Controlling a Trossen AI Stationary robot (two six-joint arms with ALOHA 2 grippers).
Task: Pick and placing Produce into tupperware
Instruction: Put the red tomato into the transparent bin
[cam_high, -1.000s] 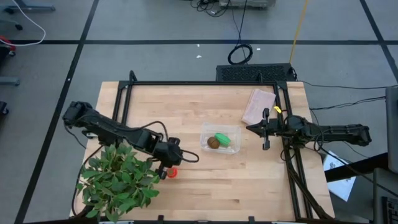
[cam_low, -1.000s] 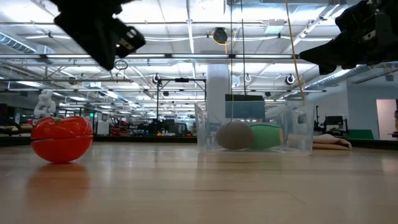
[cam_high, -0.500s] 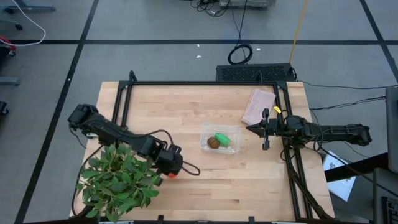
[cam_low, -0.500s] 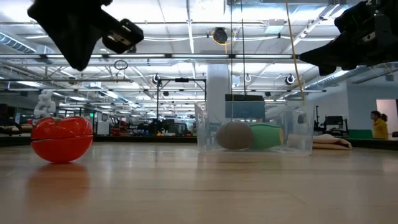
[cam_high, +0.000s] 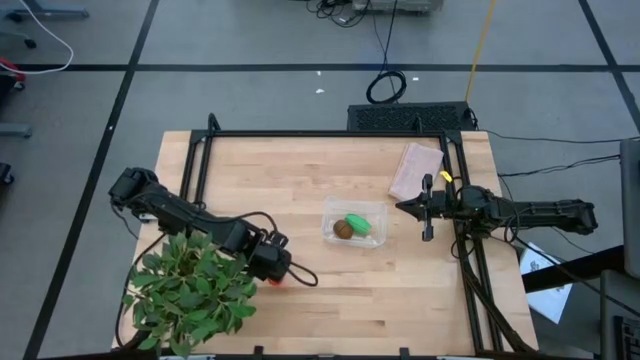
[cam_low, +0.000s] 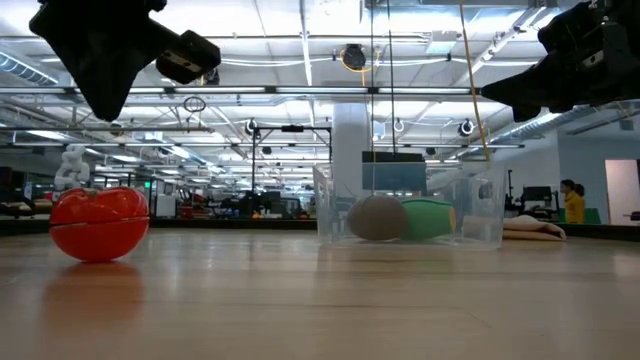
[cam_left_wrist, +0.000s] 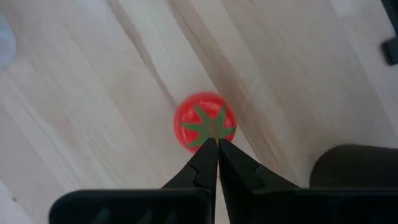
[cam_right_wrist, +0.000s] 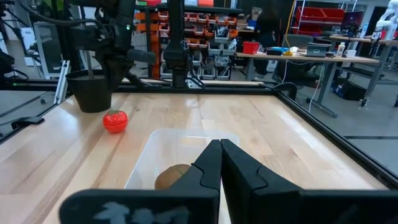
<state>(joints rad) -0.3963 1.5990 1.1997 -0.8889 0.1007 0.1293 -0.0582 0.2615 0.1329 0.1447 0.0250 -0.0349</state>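
The red tomato (cam_left_wrist: 205, 121) rests on the bare wood near the plant, also seen in the low view (cam_low: 98, 222). My left gripper (cam_left_wrist: 217, 143) is shut and hangs well above it (cam_low: 103, 105), touching nothing. The clear tupperware (cam_high: 355, 224) stands at mid-table with the brown kiwi (cam_high: 343, 229) and the green piece (cam_high: 358, 224) lying inside on its floor. My right gripper (cam_right_wrist: 221, 144) is shut and waits off the table surface just right of the tupperware (cam_high: 405, 207), pointing at it.
A large leafy plant (cam_high: 190, 290) in a dark pot (cam_right_wrist: 90, 93) fills the near left corner beside my left arm. A pinkish-tan packet (cam_high: 415, 170) lies at the far right. Black frame rails (cam_high: 320, 133) border the table. A person (cam_low: 573, 200) stands far off.
My left gripper has moved toward the table's near-left, from beside the tomato to above it, and now covers most of it in the high view. It has stayed shut. The tomato has not moved.
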